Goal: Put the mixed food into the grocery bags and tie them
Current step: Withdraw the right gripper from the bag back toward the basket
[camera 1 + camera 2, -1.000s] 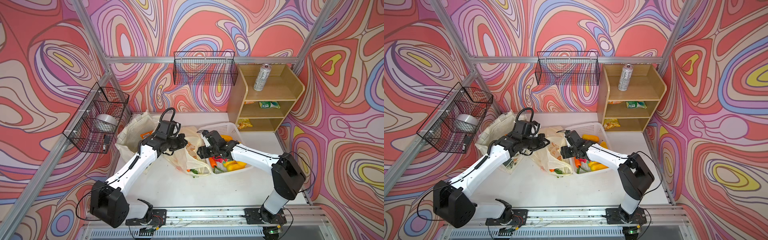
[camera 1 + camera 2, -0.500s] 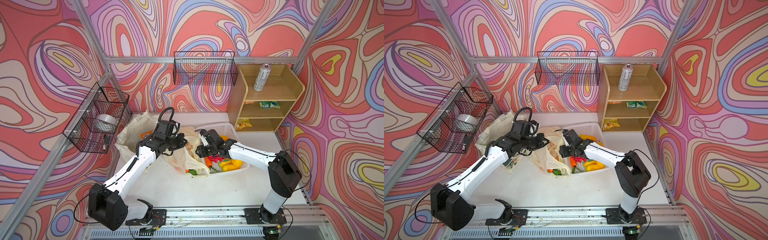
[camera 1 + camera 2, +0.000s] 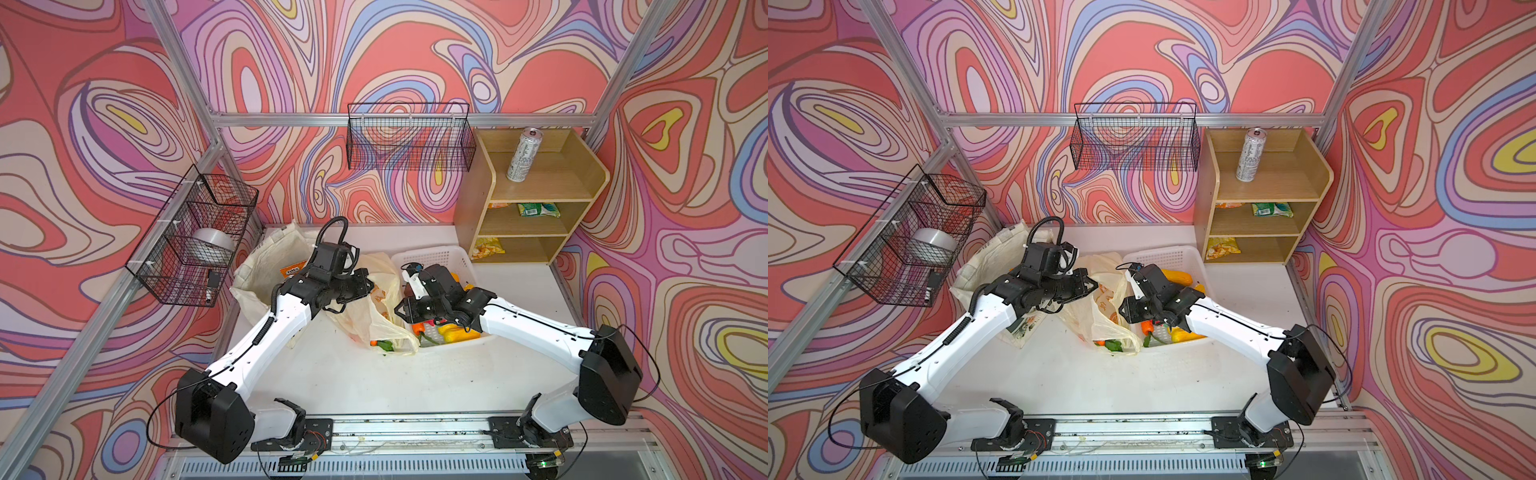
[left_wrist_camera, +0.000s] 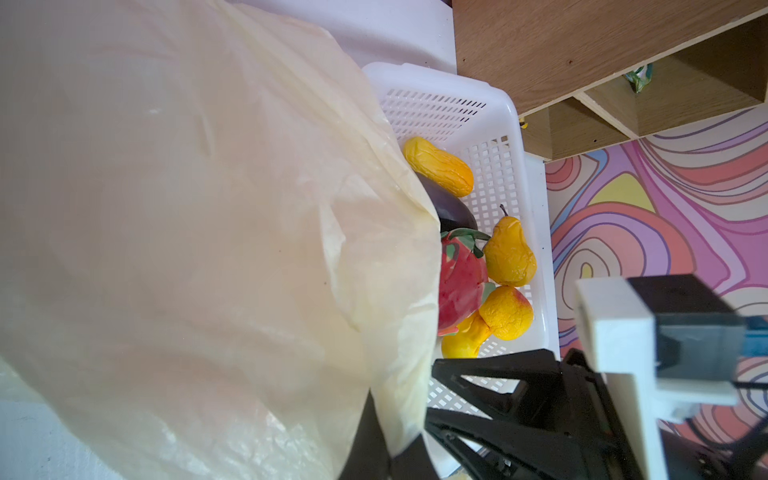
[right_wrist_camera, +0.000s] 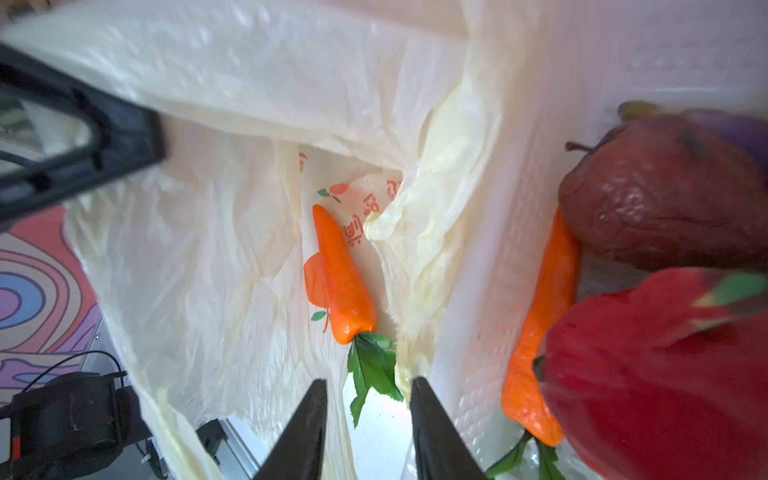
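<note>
Toward the middle of the table [image 3: 374,386], I am pinching the rim of the pale-yellow plastic bag [image 3: 384,320] with my left gripper [image 3: 368,286]. Its jaws are closed tight on the film and are holding it up so the mouth is standing open. My right gripper [image 5: 369,382] is hanging at that mouth with its fingers partly apart and nothing between them. An orange toy carrot [image 5: 340,274] is lying inside the bag just beyond the tips. The bag is sitting between the canvas tote [image 3: 266,270] on the left, where an orange snack packet [image 3: 293,271] is showing, and the white basket [image 3: 432,254] on the right, touching its wall. More toy fruit [image 4: 509,253] is lying in that basket. At the far right, the silver can [image 3: 524,154] is standing upright on top of the wooden shelf [image 3: 582,183].
</note>
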`<state>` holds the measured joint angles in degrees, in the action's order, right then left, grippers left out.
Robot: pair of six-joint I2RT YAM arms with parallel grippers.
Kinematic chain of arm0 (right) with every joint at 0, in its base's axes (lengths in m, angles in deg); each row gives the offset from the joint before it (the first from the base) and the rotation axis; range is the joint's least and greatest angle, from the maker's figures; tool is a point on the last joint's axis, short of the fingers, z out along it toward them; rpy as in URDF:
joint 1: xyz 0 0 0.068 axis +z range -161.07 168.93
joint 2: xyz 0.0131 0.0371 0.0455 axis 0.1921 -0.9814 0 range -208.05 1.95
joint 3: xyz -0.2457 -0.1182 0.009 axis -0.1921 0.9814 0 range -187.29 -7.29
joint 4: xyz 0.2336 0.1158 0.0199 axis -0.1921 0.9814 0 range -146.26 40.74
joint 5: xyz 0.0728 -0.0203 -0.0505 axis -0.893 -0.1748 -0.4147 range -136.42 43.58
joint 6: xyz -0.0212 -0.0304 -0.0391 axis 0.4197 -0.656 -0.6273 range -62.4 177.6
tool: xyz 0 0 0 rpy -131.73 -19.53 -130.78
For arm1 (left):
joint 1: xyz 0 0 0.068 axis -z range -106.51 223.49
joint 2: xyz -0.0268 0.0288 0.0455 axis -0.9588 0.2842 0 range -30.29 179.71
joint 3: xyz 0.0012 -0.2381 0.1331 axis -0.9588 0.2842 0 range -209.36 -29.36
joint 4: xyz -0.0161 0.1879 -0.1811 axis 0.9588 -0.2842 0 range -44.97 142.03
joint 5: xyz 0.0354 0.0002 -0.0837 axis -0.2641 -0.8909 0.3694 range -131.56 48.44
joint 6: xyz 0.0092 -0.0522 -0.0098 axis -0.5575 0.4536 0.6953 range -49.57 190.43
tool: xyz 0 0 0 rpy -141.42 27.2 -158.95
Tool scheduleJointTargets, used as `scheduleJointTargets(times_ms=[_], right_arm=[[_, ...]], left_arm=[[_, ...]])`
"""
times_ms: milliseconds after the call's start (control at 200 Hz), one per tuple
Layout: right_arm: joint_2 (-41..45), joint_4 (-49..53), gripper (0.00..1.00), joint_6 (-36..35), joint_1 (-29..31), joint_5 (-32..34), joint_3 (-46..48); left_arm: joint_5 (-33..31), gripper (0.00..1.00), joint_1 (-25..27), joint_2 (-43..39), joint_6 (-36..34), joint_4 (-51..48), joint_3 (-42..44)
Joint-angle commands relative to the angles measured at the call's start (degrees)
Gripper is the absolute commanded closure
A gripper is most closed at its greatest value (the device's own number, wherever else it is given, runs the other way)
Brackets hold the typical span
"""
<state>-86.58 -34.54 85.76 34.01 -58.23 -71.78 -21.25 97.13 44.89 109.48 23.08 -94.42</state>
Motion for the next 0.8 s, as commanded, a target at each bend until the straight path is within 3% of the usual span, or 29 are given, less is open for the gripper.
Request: scheduleJointTargets(times_ms=[0, 165, 431, 656, 796], right_arm=[[-3.4, -1.8, 0.63, 1.0, 0.4, -1.2, 0.4], [-4.6, 0.6, 0.59, 0.2, -1.0, 4.6, -0.5], [-3.7, 5.5, 0.52, -0.2, -9.2, 6.2, 0.7], [-0.6, 2.7, 0.45, -1.7, -10.0, -2.1, 1.8], [3.8, 1.8, 0.48, -1.0, -9.4, -5.7, 4.5]], left_arm=[[-0.6, 1.00, 0.2, -1.4, -0.5, -0.8, 0.6], [-0.8, 1.00, 0.1, -1.8, -0.5, -1.1, 0.5], [-0.8, 1.00, 0.2, -1.7, -0.4, -1.2, 0.6], [-0.8, 1.00, 0.2, -1.3, -0.6, -1.3, 0.3], [-0.7, 1.00, 0.2, -1.2, -0.5, -1.5, 0.2]])
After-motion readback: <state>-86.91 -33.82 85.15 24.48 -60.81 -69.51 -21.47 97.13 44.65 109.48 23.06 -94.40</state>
